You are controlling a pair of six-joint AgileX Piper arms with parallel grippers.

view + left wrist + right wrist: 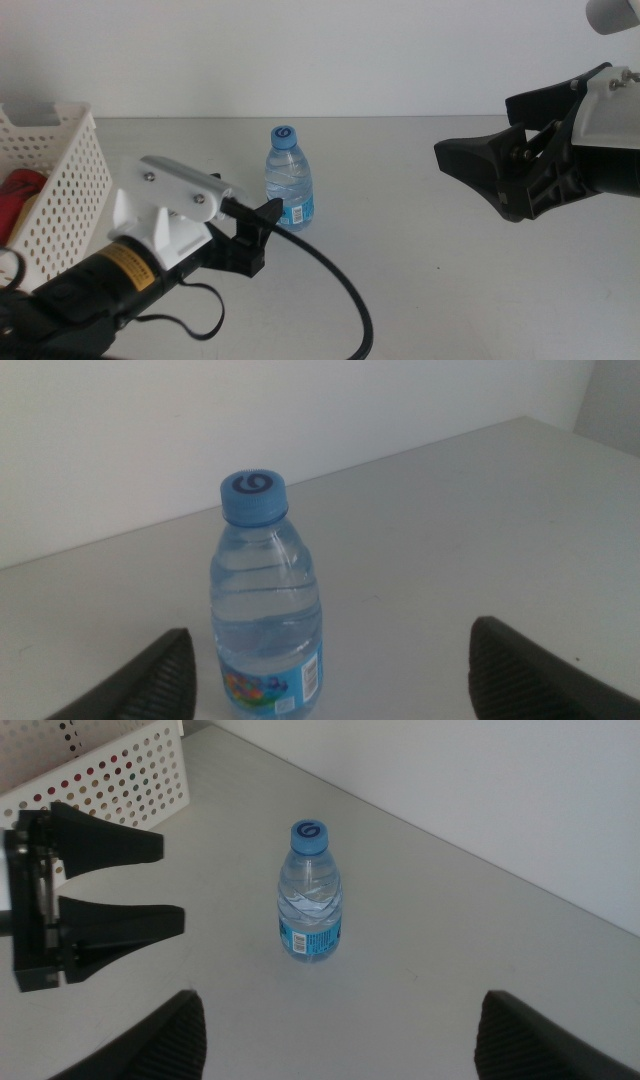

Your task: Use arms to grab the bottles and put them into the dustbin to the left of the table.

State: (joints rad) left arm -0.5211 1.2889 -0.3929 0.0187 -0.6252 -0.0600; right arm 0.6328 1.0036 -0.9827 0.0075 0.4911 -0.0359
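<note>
A small clear water bottle (288, 182) with a blue cap stands upright on the table (420, 270), left of centre. My left gripper (270, 210) hovers just in front of it, open, with the bottle (265, 610) ahead of the gap between its jaws and not touched. My right gripper (472, 125) is open in the air at the right, well away from the bottle (312, 900). The white perforated dustbin (62, 185) stands at the table's left, with something red (20, 192) inside. The right wrist view also shows the left gripper (175, 880) between the dustbin (110, 775) and the bottle.
A black cable (335, 285) loops from the left arm across the table's front. A white wall (320, 50) closes the far edge behind the bottle.
</note>
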